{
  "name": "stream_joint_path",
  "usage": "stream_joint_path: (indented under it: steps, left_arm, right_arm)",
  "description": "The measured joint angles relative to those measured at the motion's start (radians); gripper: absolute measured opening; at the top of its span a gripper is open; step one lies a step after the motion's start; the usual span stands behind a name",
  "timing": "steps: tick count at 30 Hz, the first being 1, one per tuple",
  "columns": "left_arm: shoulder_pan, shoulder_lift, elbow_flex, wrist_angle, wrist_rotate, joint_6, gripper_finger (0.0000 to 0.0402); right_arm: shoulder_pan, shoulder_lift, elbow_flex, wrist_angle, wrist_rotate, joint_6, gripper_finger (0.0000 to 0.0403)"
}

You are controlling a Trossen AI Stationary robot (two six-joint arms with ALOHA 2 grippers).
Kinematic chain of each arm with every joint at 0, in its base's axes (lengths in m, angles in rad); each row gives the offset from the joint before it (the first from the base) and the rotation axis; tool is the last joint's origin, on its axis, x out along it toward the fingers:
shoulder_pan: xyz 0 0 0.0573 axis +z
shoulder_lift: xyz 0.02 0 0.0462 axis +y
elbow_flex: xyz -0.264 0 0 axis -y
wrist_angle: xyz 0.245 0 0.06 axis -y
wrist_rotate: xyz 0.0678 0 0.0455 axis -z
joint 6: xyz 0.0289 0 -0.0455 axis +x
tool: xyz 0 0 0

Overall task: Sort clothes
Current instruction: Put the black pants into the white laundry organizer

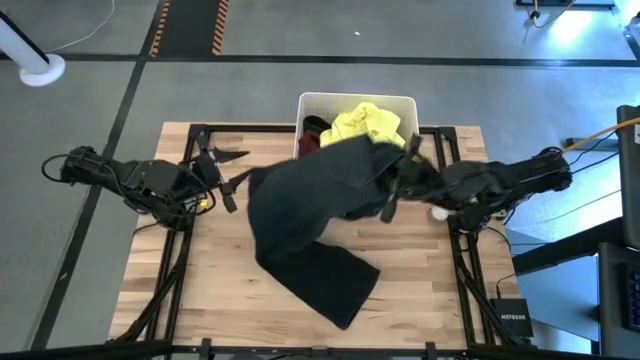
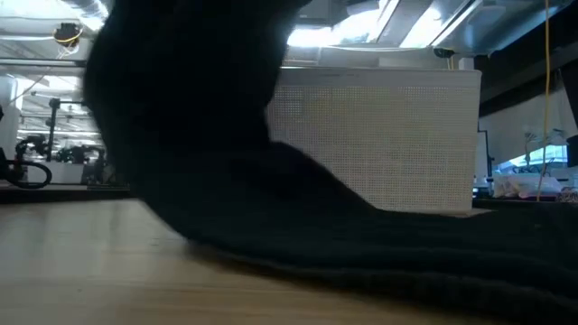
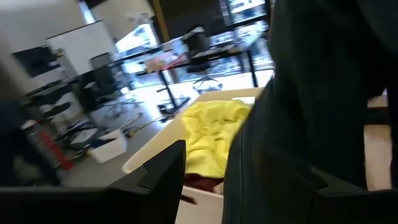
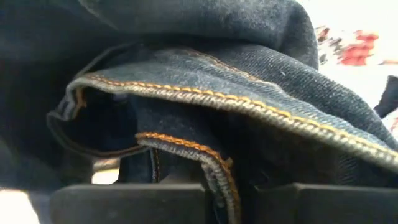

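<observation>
One dark pair of jeans (image 1: 310, 225) sprawls across the table (image 1: 200, 300), its upper end lifted at the bin's near edge and its long axis running diagonally down to the table's front middle. The right gripper (image 1: 395, 182) holds that raised end; its wrist view shows orange-stitched denim (image 4: 205, 118) pinched between its fingers. The white bin (image 1: 405, 105) stands at the table's far edge with a yellow garment (image 1: 365, 122) and a maroon one (image 1: 312, 130) inside. The jeans overlap the bin's front rim and fill most of the low view (image 2: 199, 135). The left gripper (image 1: 222, 172) waits by the jeans' left edge, fingers spread and empty. A small box (image 1: 512, 320) right of the table reads NETGEAR.
</observation>
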Motion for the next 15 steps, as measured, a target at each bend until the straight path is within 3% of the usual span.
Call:
stream_joint_path:
  steps: [6, 15]
  left_arm:
    - [0.0, 0.0, 0.0, -0.005, -0.052, -0.009, 0.0182]
    - [0.0, 0.0, 0.0, -0.005, -0.052, -0.009, 0.0182]
  right_arm:
    - [-0.072, -0.077, 0.001, 0.064, 0.072, -0.104, 0.002]
    - [-0.358, -0.116, 0.002, 0.021, 0.034, -0.147, 0.002]
